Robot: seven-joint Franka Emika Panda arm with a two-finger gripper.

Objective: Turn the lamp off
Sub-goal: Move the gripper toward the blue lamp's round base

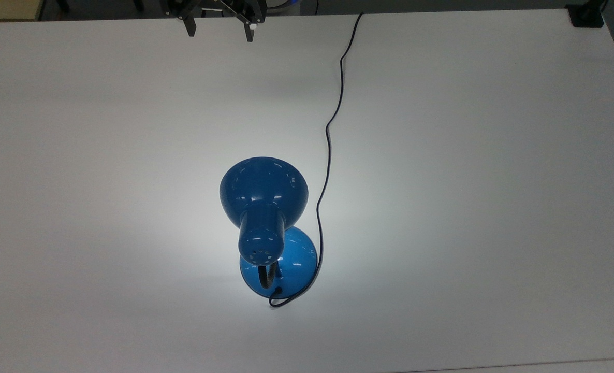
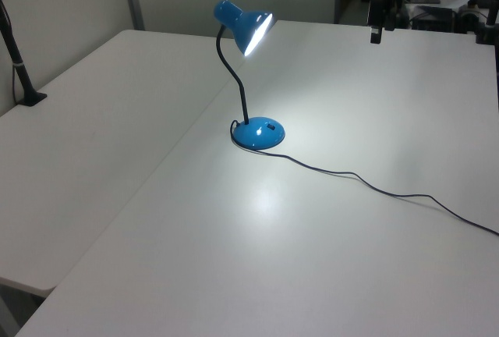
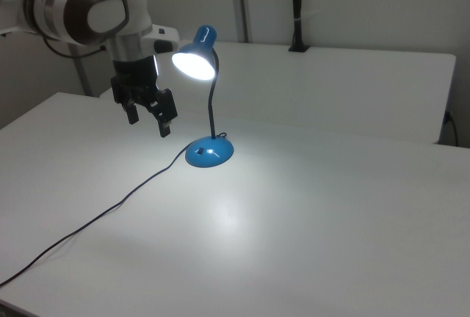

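Lamp (image 1: 263,207), lit, stands at centre of the top view on the white table (image 1: 493,207). Gripper (image 1: 218,30), fingers apart and empty, hangs at the upper edge, well apart. Approach step, apparently; next it must reach the switch (image 3: 209,150) on the base.

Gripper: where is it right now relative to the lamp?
In the top view the gripper hangs open at the table's far top edge, well clear of the lit lamp near the middle, left of the cord.
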